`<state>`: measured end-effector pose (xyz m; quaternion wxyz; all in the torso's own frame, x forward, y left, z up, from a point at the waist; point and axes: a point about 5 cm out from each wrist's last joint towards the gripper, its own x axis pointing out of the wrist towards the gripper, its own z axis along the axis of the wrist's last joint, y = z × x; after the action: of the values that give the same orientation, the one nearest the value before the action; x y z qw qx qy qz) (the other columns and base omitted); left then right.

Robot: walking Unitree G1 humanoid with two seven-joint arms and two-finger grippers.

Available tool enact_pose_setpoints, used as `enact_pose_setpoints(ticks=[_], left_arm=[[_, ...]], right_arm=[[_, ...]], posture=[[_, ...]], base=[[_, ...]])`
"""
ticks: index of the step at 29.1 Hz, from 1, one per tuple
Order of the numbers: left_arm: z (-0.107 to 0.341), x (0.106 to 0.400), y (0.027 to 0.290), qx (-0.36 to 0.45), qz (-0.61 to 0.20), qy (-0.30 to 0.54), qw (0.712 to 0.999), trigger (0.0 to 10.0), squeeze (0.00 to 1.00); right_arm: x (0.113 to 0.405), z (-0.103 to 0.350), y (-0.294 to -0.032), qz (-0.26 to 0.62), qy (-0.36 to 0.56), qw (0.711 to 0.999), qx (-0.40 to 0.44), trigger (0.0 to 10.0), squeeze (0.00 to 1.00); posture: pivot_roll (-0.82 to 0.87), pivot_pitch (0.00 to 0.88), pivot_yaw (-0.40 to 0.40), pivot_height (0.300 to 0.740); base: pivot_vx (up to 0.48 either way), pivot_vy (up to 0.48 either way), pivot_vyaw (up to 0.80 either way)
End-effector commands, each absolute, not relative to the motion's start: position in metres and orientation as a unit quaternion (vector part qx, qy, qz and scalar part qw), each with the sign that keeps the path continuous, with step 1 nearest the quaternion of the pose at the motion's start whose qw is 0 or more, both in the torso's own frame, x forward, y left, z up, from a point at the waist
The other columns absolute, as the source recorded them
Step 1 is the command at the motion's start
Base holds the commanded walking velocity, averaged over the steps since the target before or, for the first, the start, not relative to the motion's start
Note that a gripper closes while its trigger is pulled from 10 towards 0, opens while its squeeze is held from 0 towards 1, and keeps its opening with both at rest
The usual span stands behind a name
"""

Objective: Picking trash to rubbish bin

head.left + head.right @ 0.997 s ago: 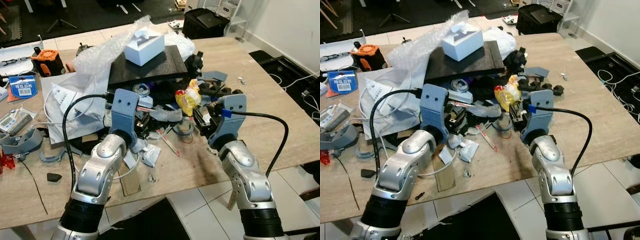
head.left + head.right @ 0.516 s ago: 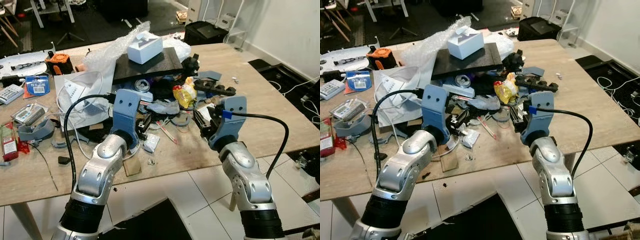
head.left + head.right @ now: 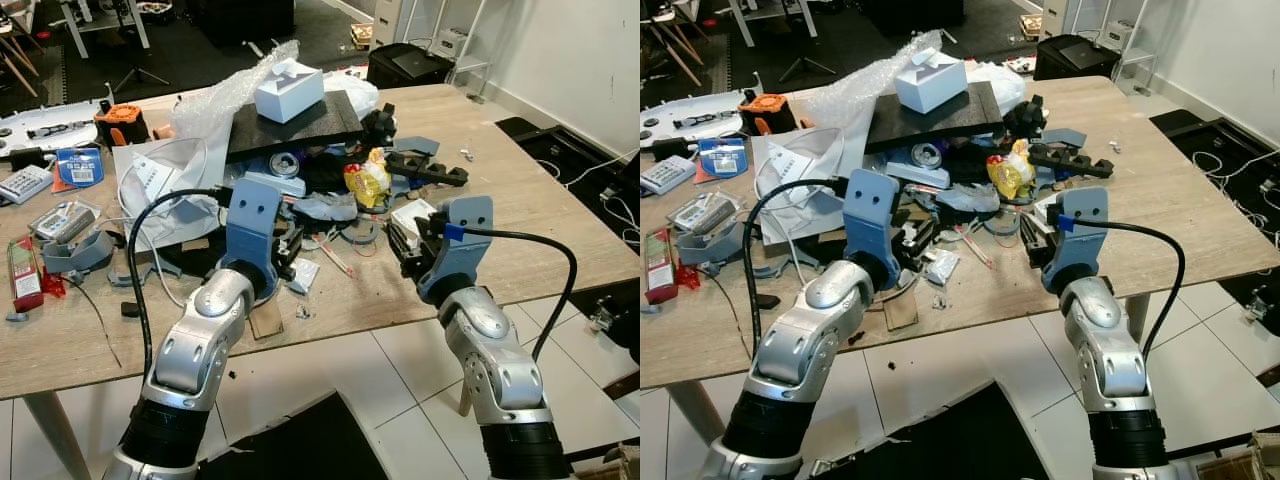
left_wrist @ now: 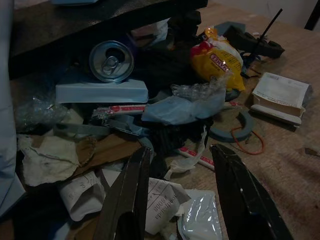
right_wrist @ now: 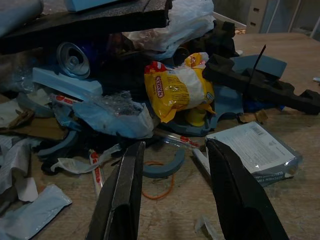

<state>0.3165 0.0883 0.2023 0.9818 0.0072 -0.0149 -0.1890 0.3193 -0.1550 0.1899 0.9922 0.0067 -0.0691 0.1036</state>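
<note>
We see littered wooden table [image 3: 560, 200], white tiled floor [image 3: 400, 380]; left gripper [image 4: 182, 192], right gripper [image 5: 172, 187] agape, empty.

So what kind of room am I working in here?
Probably a workshop or lab rather than a living space: a wooden table piled with blue plastic parts, bubble wrap and packaging, with cables on the tiled floor.

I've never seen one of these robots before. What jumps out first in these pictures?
The heap of clutter on the wooden table: a yellow snack bag sits in its middle, and behind it a white box rests on a black board. A drinks can lies on its side under that board. Nearer the camera, the left gripper and right gripper both point at the heap, fingers open.
</note>
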Motion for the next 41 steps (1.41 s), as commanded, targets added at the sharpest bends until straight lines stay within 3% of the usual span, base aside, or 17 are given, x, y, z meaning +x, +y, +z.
enact_pose_setpoints(ticks=[1,25,41], left_arm=[[0.2027,0.3147,0.0874,-0.007,-0.190,-0.015,0.982,10.0,0.00],[0.2042,0.3133,0.0869,-0.014,-0.195,-0.021,0.980,10.0,0.00],[0.2032,0.3121,0.0860,-0.007,-0.201,-0.020,0.979,10.0,0.00]], right_arm=[[0.3173,0.1940,-0.1553,0.100,-0.080,0.992,0.010,10.0,0.00],[0.3168,0.1948,-0.1572,0.094,-0.083,0.992,0.009,10.0,0.00],[0.3167,0.1932,-0.1561,0.094,-0.079,0.992,0.012,10.0,0.00]], posture=[[0.04,0.143,0.033,0.740],[0.04,0.144,0.032,0.740],[0.04,0.148,0.035,0.740]], base=[[0.000,0.000,0.00],[0.376,0.000,0.00],[0.000,0.000,0.00]])
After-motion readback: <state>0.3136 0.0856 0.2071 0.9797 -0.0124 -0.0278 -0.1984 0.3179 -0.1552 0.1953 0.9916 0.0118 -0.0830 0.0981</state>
